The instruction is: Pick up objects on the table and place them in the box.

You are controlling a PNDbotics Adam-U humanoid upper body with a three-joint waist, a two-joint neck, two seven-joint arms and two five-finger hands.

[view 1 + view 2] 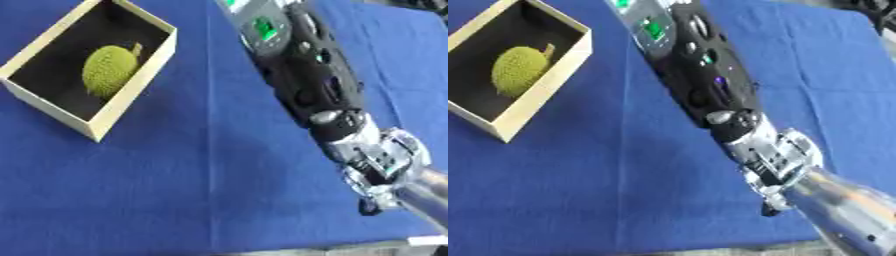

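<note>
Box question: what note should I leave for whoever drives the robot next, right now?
Robot hand, left and right: neither shows. One arm crosses the blue cloth from the top edge to the lower right.
Things: the spiky green fruit lies inside the box, upper left.
Done: that fruit is boxed.
Left: nothing else to pick shows here; look beyond these views.

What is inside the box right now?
The box holds one green, spiky, durian-like fruit with a short stem, lying on its dark floor. The near wall hides a strip of that floor, so anything small lying there would not show.
</note>
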